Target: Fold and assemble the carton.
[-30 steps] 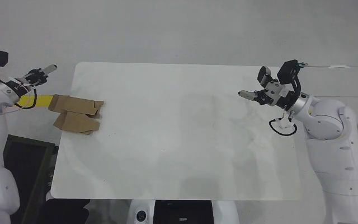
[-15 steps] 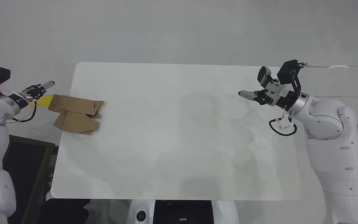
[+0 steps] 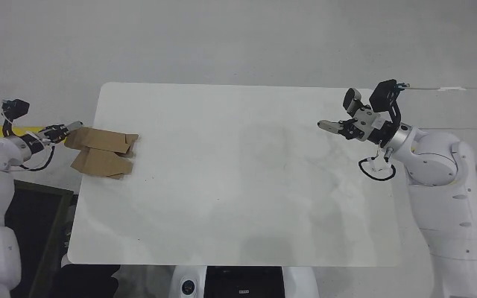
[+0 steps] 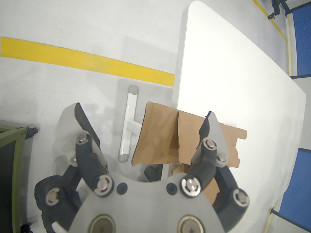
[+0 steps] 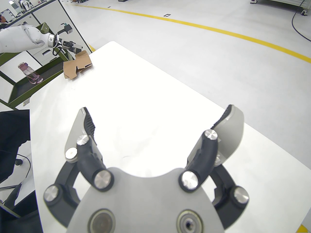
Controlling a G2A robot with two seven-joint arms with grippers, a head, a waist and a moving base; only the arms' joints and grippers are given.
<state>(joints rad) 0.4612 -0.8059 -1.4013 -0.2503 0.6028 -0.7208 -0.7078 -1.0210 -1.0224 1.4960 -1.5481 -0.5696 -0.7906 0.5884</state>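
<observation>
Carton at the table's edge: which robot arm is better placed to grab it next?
Probably the left. The left gripper is open right at the end of the carton that overhangs the table. The right gripper, also open, hangs over the table's opposite side, far from it.

The top view looks straight down from above the white tabletop [image 3: 238, 186], far enough back to take in all four of its edges. The left wrist view sits right behind the left gripper [image 4: 143, 109], close to the flattened carton [image 4: 158, 137] that overhangs one short edge, and faces down onto the floor [image 4: 73, 13] and the tabletop. The right wrist view, behind the right gripper [image 5: 158, 107] near the opposite short edge, faces along the tabletop. All three views share the carton and its edge.
</observation>
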